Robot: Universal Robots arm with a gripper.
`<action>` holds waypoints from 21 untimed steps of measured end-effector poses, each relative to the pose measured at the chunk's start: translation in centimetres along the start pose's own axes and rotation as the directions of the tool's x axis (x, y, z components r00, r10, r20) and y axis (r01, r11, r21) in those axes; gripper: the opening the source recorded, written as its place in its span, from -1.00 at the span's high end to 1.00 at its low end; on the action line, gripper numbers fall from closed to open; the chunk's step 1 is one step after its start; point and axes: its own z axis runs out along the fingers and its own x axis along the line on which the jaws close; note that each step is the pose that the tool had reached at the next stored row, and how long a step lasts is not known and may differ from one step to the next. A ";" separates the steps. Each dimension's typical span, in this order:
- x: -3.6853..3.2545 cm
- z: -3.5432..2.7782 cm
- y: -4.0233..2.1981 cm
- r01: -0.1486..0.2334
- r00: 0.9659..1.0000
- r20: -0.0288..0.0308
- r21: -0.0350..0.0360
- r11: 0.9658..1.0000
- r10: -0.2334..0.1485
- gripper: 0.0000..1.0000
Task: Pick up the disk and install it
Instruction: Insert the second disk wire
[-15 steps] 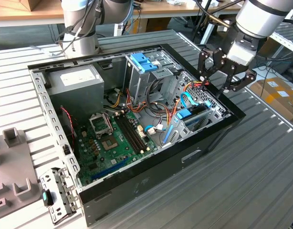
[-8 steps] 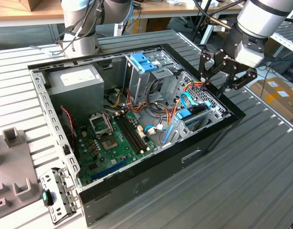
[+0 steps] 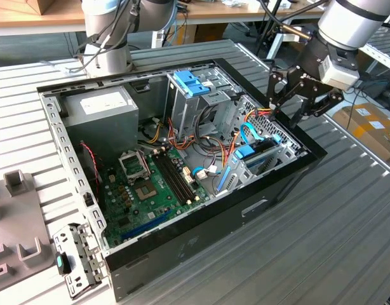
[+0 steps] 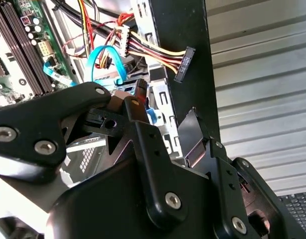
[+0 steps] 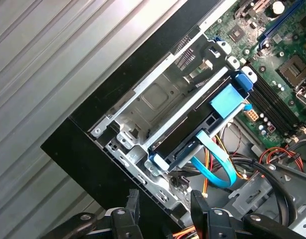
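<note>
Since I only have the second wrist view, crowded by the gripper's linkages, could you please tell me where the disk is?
Observer: In the first wrist view the disk sits inside the metal cage at the case's edge, its blue frame showing.
Operator: Is the gripper holding anything?
Observer: No, in that view the gripper is open and empty.
Operator: Where does it hang?
Observer: In the exterior view it is above the computer case, at the corner on the exterior view's right.

Exterior overview; wrist views near drive bay (image 5: 193, 124)
</note>
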 end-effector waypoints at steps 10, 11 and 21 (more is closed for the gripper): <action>-0.24 0.06 -1.01 0.062 0.998 0.002 -0.002 0.998 -0.062 -0.07; -0.29 0.07 -1.22 0.067 0.998 0.002 -0.002 0.998 -0.067 -0.07; -0.88 0.18 -2.97 0.095 0.995 0.003 -0.003 0.995 -0.095 -0.07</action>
